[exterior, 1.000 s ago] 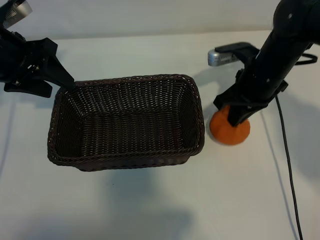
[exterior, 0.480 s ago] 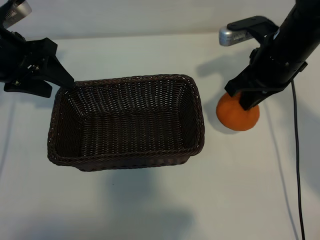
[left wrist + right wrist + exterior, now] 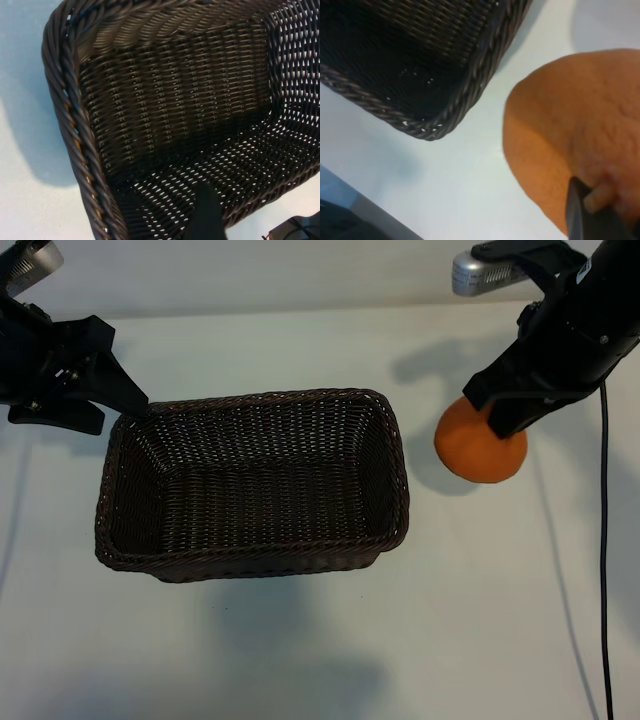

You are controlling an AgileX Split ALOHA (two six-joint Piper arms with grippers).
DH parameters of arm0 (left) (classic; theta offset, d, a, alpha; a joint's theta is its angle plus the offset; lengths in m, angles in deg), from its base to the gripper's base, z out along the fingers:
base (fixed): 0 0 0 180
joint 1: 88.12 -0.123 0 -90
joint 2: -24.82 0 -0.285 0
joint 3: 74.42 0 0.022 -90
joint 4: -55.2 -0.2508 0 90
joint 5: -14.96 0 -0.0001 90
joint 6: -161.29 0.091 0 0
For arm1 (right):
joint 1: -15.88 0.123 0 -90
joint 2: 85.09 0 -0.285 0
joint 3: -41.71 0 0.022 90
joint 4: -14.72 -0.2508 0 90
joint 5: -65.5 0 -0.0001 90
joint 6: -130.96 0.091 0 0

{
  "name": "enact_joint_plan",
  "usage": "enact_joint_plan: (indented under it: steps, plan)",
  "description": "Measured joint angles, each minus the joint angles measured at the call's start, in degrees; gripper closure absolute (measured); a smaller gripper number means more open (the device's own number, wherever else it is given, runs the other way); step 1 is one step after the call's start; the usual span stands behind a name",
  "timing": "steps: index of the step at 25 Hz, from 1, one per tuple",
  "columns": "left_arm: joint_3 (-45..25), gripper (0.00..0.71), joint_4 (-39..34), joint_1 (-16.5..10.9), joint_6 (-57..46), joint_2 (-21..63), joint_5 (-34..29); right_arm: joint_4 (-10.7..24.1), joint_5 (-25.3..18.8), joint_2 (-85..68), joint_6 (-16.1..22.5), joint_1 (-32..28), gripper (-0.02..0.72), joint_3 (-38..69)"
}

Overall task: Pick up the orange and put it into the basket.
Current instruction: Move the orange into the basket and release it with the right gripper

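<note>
The orange [image 3: 478,452] hangs a little above the table, to the right of the basket [image 3: 250,405], and casts a shadow beneath it. My right gripper [image 3: 497,423] is shut on its knobby stem end; in the right wrist view a dark fingertip [image 3: 579,210] pinches the stem against the orange [image 3: 570,125]. The dark brown wicker basket has nothing in it. My left gripper [image 3: 128,400] is open at the basket's far left corner. One finger [image 3: 205,215] is above the braided rim [image 3: 75,130]; the other finger is hidden.
The white table [image 3: 320,640] stretches in front of the basket. A black cable [image 3: 603,570] trails down the table's right side from the right arm. The basket's near corner [image 3: 435,127] lies close to the hanging orange.
My right gripper has lifted the orange off the table, moving up and to the right, away from the basket. The left arm and the basket have stayed still.
</note>
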Motion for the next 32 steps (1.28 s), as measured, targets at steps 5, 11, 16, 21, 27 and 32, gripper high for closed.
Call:
enact_joint_plan:
  steps: [5,11,16,21,27,32]
  plan:
    - [0.00,0.131,0.06,0.00,0.00,0.00,0.00,-0.75,-0.37,-0.05,0.00,0.00,0.656,-0.17]
    - [0.00,0.131,0.06,0.00,0.00,0.00,0.00,-2.48,-0.28,-0.06,0.00,0.00,0.656,-0.17]
    - [0.00,0.131,0.06,0.00,0.00,0.00,0.00,-3.79,0.52,-0.06,-0.05,0.00,0.656,-0.17]
    - [0.00,0.131,0.06,0.00,0.00,0.00,0.00,-4.02,1.67,-0.06,-0.05,1.56,0.657,-0.17]
    - [0.00,0.131,0.06,0.00,0.00,0.00,0.00,-4.42,4.79,0.00,-0.01,6.28,0.657,-0.45]
    - [0.00,0.131,0.31,0.00,0.00,0.00,0.00,-4.53,4.68,1.87,1.69,9.90,0.657,-5.16]
